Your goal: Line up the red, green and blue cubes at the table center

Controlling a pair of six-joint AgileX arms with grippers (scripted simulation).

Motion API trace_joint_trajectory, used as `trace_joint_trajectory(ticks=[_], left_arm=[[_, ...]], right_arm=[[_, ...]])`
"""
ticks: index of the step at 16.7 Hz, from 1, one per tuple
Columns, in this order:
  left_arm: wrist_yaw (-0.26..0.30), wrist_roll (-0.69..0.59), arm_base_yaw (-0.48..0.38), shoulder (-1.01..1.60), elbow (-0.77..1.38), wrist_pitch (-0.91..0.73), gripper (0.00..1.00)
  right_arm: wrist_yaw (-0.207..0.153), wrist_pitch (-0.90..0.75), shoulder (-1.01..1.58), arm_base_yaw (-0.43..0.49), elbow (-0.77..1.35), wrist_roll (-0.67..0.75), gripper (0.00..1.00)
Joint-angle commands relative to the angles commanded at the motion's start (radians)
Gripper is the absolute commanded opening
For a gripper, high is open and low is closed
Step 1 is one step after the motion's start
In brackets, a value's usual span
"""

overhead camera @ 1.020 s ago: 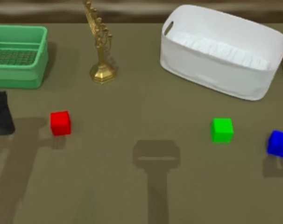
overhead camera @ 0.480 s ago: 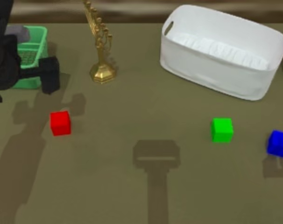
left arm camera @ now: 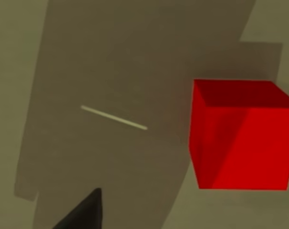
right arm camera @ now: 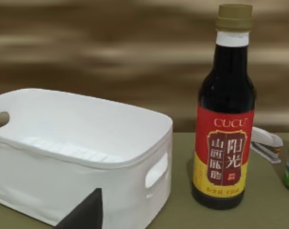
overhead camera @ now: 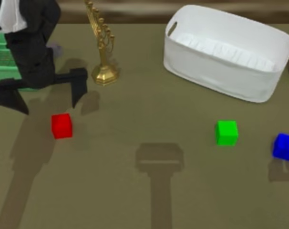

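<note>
On the olive tabletop (overhead camera: 135, 200), the left gripper (overhead camera: 42, 93) hangs with jaws spread wide just above and behind the red cube (overhead camera: 61, 126) at left. The green cube (overhead camera: 227, 132) and blue cube (overhead camera: 284, 146) sit well apart at right, untouched.

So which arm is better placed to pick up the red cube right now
Left. The left gripper hangs open just behind the red cube, which shows at the right of its wrist view. The right arm is out of the top view, its camera facing the white bin.
</note>
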Motion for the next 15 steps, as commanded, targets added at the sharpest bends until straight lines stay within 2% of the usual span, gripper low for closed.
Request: trace_joint_trajectory(ticks=[8, 15], left_arm=[[0.001, 0.000, 0.002, 0.019, -0.002, 0.013, 1.00], [0.002, 0.001, 0.000, 0.132, -0.134, 0.264, 1.00]], right_arm=[[0.000, 0.000, 0.000, 0.000, 0.000, 0.000, 1.00], [0.000, 0.000, 0.000, 0.000, 0.000, 0.000, 1.00]])
